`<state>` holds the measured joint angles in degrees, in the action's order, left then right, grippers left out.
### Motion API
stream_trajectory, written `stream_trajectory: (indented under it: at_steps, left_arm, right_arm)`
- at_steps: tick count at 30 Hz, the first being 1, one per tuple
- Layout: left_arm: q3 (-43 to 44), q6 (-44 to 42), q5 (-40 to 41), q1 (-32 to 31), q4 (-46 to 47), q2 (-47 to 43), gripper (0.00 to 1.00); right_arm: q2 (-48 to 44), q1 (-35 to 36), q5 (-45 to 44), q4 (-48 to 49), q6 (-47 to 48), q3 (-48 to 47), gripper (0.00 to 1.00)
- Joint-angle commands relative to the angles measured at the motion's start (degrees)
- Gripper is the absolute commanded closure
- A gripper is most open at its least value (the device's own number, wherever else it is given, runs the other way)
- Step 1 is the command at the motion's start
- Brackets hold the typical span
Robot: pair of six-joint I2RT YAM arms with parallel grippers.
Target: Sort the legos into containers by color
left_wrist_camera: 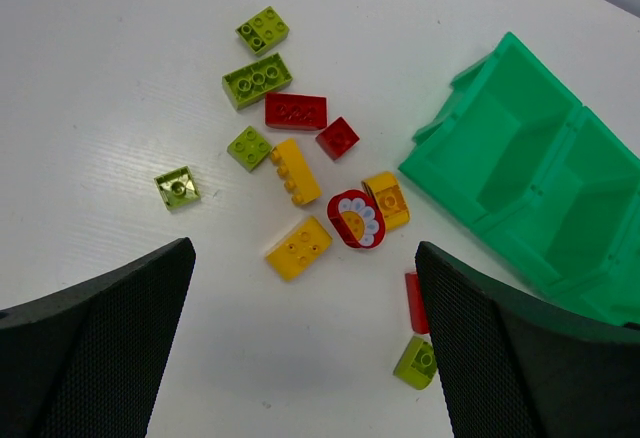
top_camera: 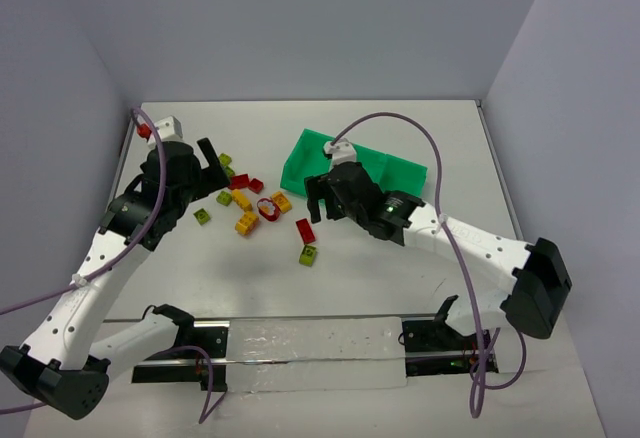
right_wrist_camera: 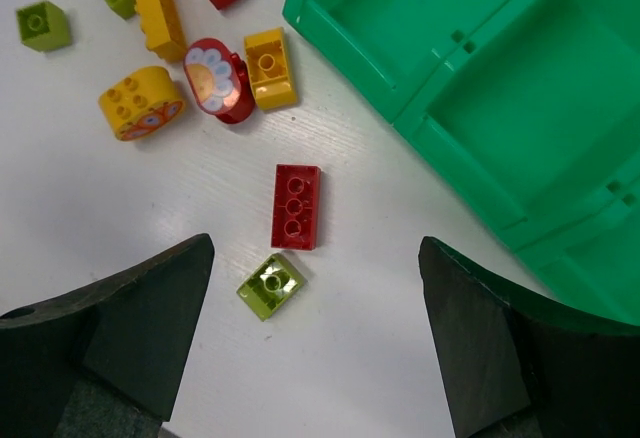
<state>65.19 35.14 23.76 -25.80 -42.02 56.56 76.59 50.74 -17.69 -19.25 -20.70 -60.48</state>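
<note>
The legos lie loose on the white table (top_camera: pixel 400 278), left of the green tray (top_camera: pixel 300 163), whose visible compartments hold no bricks. A red brick (right_wrist_camera: pixel 296 206) and an olive brick (right_wrist_camera: pixel 271 286) lie apart from the cluster, just ahead of my right gripper (right_wrist_camera: pixel 315 270), which is open and empty. The red brick with a flower picture sits among yellow bricks (left_wrist_camera: pixel 298 248), red bricks (left_wrist_camera: pixel 295 111) and olive bricks (left_wrist_camera: pixel 257 79). My left gripper (left_wrist_camera: pixel 305 298) is open and empty above the table, near the cluster. In the top view the left gripper (top_camera: pixel 215 170) and the right gripper (top_camera: pixel 322 203) flank the pile (top_camera: pixel 250 203).
Grey walls close in the table at the back and on both sides. A metal rail (top_camera: pixel 310 348) with both arm bases runs along the near edge. Purple cables (top_camera: pixel 430 148) loop above the arms. The tray (right_wrist_camera: pixel 400 108) lies at a slant on the right.
</note>
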Motion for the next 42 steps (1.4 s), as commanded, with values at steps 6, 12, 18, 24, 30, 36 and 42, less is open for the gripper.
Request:
stream_trajectory:
  at_steps: [6, 12, 18, 24, 30, 36, 42]
  left_arm:
    - [-0.9, 1.1, -1.7, -0.2, 1.6, -1.6, 0.01]
    - [-2.4, 0.3, -2.4, -0.2, 1.5, -0.9, 0.01]
    - [-3.1, -0.2, -3.1, -0.2, 2.9, -1.1, 0.01]
    - [-3.9, 0.2, -3.5, -0.2, 2.9, -1.5, 0.01]
    - [-3.8, -0.4, -3.3, -0.2, 2.4, -2.6, 0.01]
    - [-4.3, -0.7, -4.0, -0.2, 3.0, -3.1, 0.01]
    - [-5.5, -0.7, -6.0, -0.2, 3.8, -2.9, 0.01]
  right_arm:
    - [14.3, 0.0, 7.8, 1.7, 0.4, -5.2, 0.11]
    - [20.9, 0.2, 9.6, 3.1, 0.8, -4.4, 0.09]
    - [26.0, 0.9, 8.3, 4.2, 1.1, -5.8, 0.11]
    - [29.2, 0.9, 4.8, 5.3, 0.7, -6.1, 0.30]
    - [29.1, 1.5, 3.7, 5.2, 0.0, -6.4, 0.68]
    - [19.3, 1.5, 0.5, 5.0, -1.6, -5.2, 0.82]
    - [7.1, -3.8, -7.0, 1.6, -5.8, -0.4, 0.82]
